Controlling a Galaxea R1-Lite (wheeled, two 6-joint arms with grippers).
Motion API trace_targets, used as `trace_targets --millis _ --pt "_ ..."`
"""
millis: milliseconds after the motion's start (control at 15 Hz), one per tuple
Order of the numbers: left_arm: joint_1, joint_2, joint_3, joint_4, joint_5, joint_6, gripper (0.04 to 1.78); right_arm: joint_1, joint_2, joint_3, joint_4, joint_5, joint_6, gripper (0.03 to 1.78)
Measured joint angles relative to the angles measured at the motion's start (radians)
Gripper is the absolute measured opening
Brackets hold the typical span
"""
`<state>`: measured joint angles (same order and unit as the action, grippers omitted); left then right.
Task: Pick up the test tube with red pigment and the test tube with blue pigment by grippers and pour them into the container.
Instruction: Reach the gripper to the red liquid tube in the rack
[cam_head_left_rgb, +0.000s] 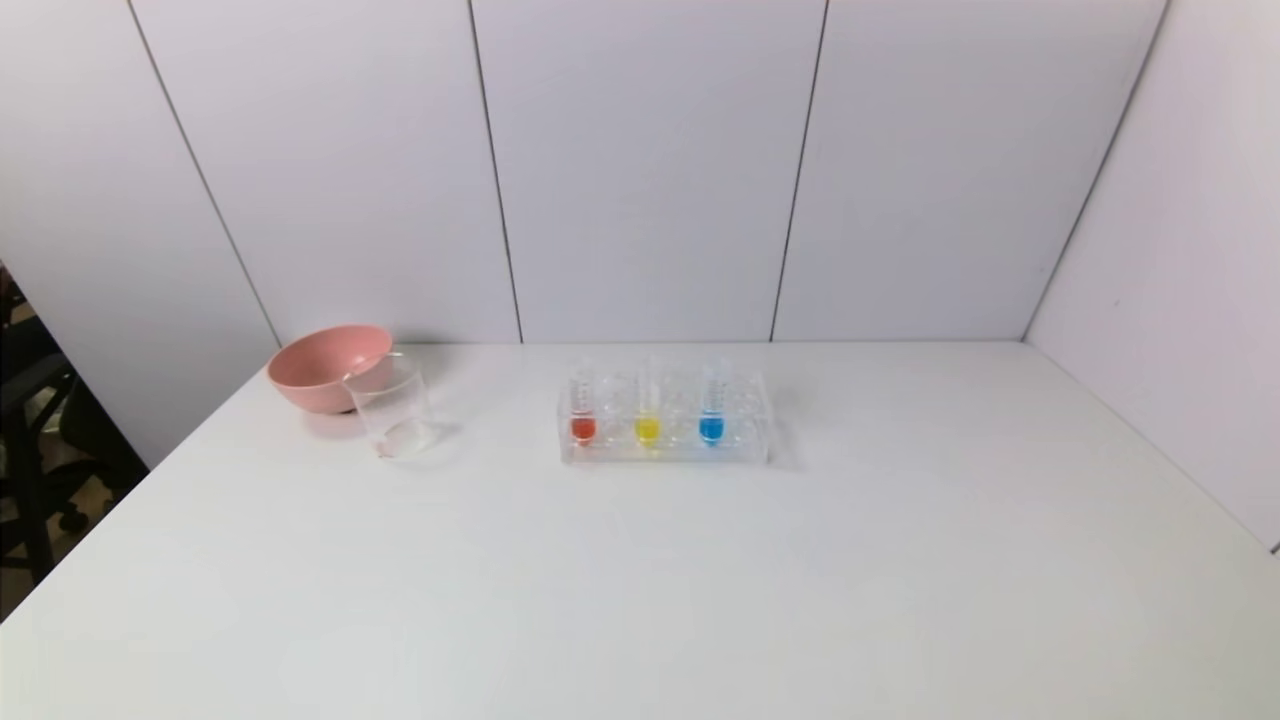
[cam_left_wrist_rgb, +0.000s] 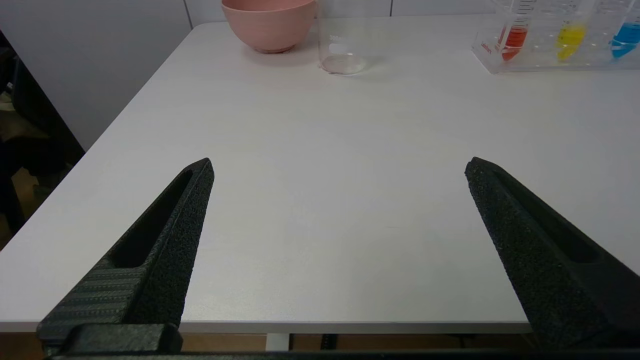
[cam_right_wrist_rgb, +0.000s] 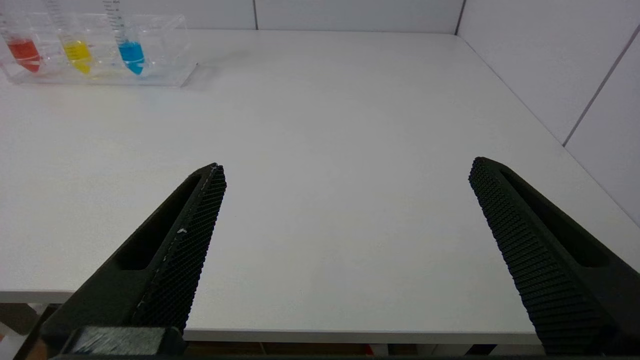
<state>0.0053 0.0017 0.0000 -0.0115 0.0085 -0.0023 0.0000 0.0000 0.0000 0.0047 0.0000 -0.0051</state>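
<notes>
Both pincers, left pincer (cam_left_wrist_rgb: 339, 170) and right pincer (cam_right_wrist_rgb: 347, 170), wide open, empty, at bench (cam_head_left_rgb: 640, 580) near edge; red tube (cam_head_left_rgb: 582, 408) and blue tube (cam_head_left_rgb: 711, 408) likely light, slick, fragile, best gripped near upper shaft.

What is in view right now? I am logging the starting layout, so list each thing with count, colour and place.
test tube with red pigment: 1, clear with red tip, left end of the rack.
yellow-tipped tube: 1, clear with yellow tip, middle of the rack.
test tube with blue pigment: 1, clear with blue tip, right of the yellow one.
tube rack: 1, clear, table centre.
container: 1, clear, far left of table, just in front of the bowl.
bowl: 1, pink, far left.
table: 1, white.
left gripper: 1, black, open, at near table edge.
right gripper: 1, black, open, at near table edge.
</notes>
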Motion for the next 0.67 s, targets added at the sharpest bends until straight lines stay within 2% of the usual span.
trace_targets --millis 667 --pt "0.000 0.000 0.000 0.001 -0.001 0.004 1.76 0.000 0.000 0.000 0.000 0.000 0.000 1.78"
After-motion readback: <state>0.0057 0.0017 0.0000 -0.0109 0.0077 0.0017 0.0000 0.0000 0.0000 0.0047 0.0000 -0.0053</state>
